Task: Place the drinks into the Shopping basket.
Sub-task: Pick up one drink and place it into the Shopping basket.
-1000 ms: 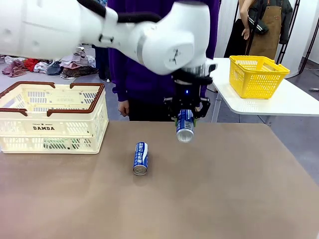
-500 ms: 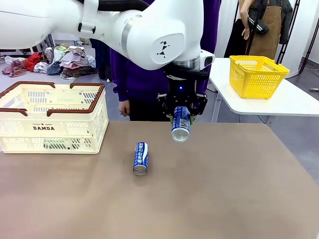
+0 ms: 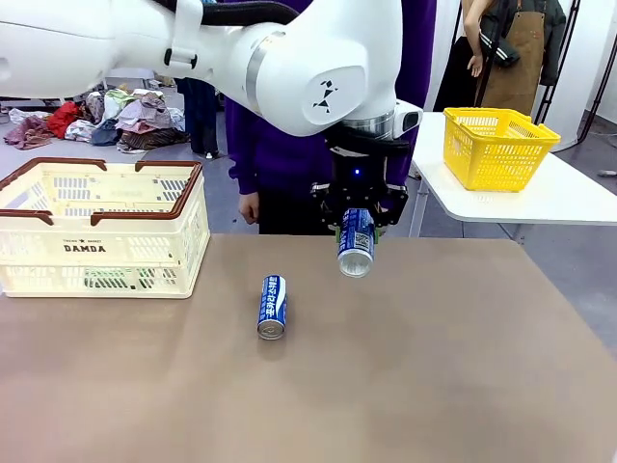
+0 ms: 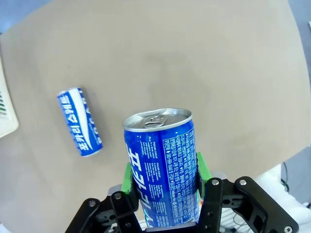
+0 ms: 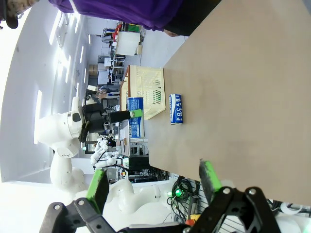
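Front and wrist views, drinks task. Landmark: the Shopping basket (image 3: pixel 58 262), cream-white with a brown rim, standing on the brown table (image 3: pixel 434 367).

(a) My left gripper (image 3: pixel 357 230) hangs in the air to the right of the Shopping basket, well apart from it, at about the height of its rim. Its green pads (image 4: pixel 128 175) are clamped on opposite sides of a blue can (image 3: pixel 356 247). The can tilts slightly, with its lower silver end turned toward the front camera. In my left wrist view the pull-tab end points away from the wrist, and the can is clear of the table.

(b) A second blue can (image 3: pixel 272 307) lies on its side on the table. It sits between the Shopping basket and the held can, and nearer the front edge than either. It is close to the basket's right front corner without touching it, one silver end facing the front camera.

(c) My right gripper (image 5: pixel 154 182) has its fingers spread wide with nothing between them. It is off the table's edge, far across the tabletop from the Shopping basket.
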You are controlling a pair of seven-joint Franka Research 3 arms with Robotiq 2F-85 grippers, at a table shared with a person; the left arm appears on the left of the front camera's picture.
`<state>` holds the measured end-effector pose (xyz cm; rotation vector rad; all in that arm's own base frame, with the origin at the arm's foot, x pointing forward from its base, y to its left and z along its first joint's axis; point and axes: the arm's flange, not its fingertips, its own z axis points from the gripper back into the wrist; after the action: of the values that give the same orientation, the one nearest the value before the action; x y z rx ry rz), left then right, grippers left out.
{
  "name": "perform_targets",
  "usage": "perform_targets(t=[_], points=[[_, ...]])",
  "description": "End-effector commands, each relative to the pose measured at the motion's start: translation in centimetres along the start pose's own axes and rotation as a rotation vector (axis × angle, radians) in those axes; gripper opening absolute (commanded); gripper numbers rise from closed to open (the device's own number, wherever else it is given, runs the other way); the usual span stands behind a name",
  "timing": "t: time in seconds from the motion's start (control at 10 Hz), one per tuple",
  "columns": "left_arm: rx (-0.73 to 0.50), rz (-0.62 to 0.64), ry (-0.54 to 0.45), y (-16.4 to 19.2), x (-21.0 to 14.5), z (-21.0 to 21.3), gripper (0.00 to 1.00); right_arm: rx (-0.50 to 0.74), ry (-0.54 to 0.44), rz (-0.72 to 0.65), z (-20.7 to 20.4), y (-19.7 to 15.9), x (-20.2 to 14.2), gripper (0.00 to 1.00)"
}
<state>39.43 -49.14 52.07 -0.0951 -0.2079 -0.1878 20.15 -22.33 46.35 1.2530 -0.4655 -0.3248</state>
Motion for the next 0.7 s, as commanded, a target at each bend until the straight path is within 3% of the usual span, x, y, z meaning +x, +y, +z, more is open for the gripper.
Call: perform_targets(t=[0.0, 0.3, 0.4, 0.6], points=[[0.017, 0.134, -0.104, 4.2, 3.4, 3.2, 0.00, 0.026, -0.010, 0.027, 0.0, 0.0, 0.2, 1.00], [-0.048, 0.295, -0.189, 17.4, 9.3, 9.6, 0.00, 0.026, -0.010, 0.027, 0.0, 0.0, 0.2, 1.00], [-0.074, 0.227, -0.162, 22.4, 10.6, 10.6, 0.00, 0.026, -0.010, 0.027, 0.0, 0.0, 0.2, 1.00], [0.015, 0.248, -0.152, 31.7, 12.3, 11.4, 0.00, 0.026, -0.010, 0.027, 0.0, 0.0, 0.2, 1.00]])
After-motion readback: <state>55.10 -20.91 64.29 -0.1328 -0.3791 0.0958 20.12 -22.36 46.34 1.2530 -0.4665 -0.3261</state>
